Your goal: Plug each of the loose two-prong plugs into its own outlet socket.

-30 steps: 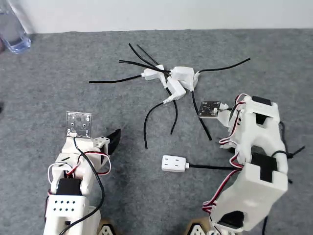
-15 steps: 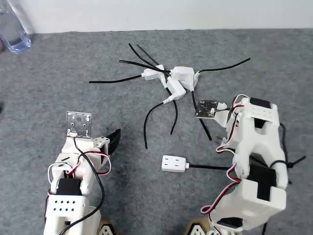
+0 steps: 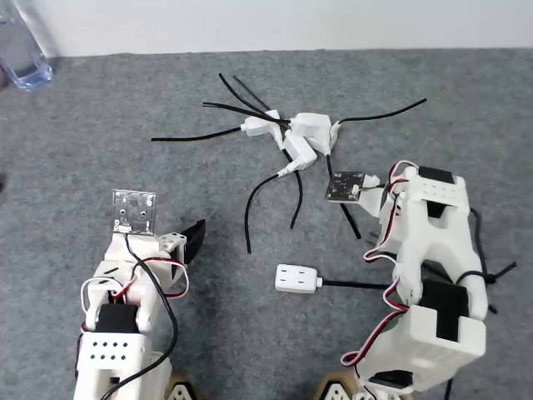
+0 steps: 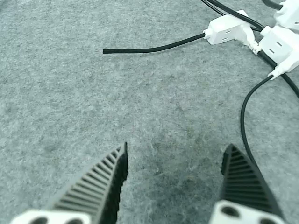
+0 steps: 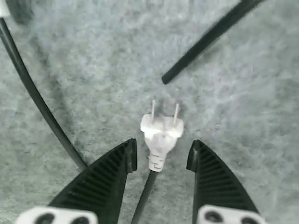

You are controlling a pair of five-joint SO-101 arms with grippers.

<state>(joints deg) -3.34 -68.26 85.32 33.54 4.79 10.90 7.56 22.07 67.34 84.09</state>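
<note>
Grey felt-like carpet (image 3: pixel 92 117) covers the table, with a white wall (image 3: pixel 250 25) behind it. On the carpet lies a white two-prong plug (image 5: pixel 160 130), and I place the other things from this plug. The right gripper (image 5: pixel 163 148) is around it. Its two black fingers (image 5: pixel 110 179) are spread to a middle width, one at each side of the plug body, near it but not touching.

The long axis of the plug runs along the gap between the fingers. The prongs point away from the gripper, and the plug's cord goes back under the wrist. So I judge that closing would press the plug across its width, though I cannot tell how high the fingers are above it.

Just beyond the prongs is the cut end of another black cable (image 5: pixel 205 39). The left gripper (image 4: pixel 176 150) is well apart from the plug, with its fingers wide over bare carpet and holding nothing. The right arm is clearly the nearer one. A single outlet socket (image 3: pixel 297 278) lies between the two arms.
</note>
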